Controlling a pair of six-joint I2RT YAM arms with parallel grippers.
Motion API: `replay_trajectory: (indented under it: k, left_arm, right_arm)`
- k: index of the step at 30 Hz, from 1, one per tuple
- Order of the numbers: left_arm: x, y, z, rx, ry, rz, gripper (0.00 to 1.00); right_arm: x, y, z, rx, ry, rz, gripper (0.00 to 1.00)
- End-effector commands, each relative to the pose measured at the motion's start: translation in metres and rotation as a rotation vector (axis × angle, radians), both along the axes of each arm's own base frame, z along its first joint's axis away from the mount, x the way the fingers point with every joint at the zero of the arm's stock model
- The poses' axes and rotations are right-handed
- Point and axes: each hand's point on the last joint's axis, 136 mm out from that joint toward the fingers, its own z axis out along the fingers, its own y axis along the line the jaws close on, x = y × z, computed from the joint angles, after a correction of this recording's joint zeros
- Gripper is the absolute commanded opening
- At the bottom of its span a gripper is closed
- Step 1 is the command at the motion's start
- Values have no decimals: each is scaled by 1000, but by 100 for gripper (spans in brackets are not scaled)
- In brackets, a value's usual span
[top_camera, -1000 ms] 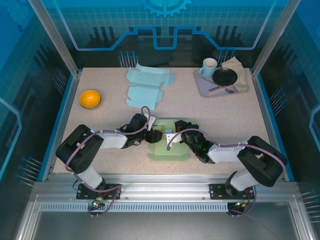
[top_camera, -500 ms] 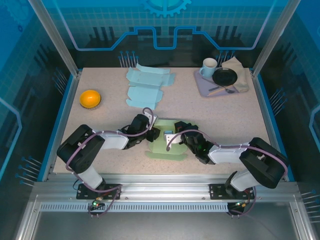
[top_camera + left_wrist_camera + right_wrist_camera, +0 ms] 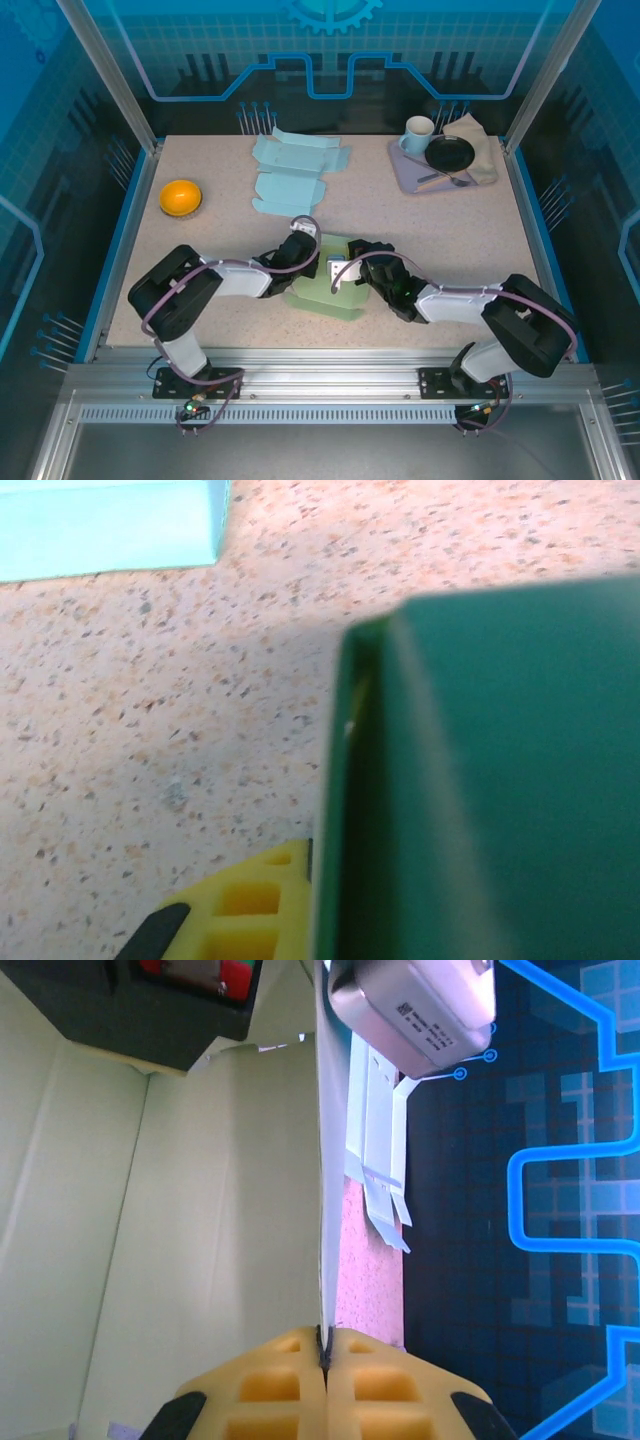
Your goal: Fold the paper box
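The light green paper box [image 3: 330,292] lies partly folded at the near middle of the table, between both arms. My left gripper [image 3: 312,265] is shut on its left wall. In the left wrist view that wall [image 3: 480,780] stands as a dark green panel, with one yellow finger [image 3: 245,915] pressed against its edge and the other finger hidden behind it. My right gripper [image 3: 352,272] is shut on the box's back wall. In the right wrist view the fingers [image 3: 270,1385] pinch the thin edge of an upright pale panel [image 3: 200,1210] at the right gripper [image 3: 326,1338].
Flat light blue box blanks [image 3: 295,170] lie at the back middle, with one corner [image 3: 110,525] showing in the left wrist view. An orange bowl [image 3: 181,196] sits at the left. A tray [image 3: 405,170] at the back right carries a mug [image 3: 419,131] and a black plate [image 3: 450,153].
My left gripper has moved slightly toward the back and closed on the box's left wall. The box has shifted slightly toward the left arm. The right gripper stays shut on its panel.
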Motion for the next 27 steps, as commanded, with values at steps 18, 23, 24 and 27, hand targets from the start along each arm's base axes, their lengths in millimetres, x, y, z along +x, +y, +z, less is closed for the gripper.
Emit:
replay_trajectory:
  k: [18,23,24,27]
  left_arm:
    - [-6,32,-5,-11,70,135,59]
    - [-20,15,24,-128,62,26,68]
    - [-26,13,30,-149,66,5,69]
    - [-46,14,44,-195,102,-33,70]
  right_arm:
    - [11,-36,-19,-29,67,-148,0]
    - [11,-34,-24,-51,46,-129,0]
    - [10,-32,-24,-56,35,-120,0]
    - [9,-28,-22,-59,2,-92,0]
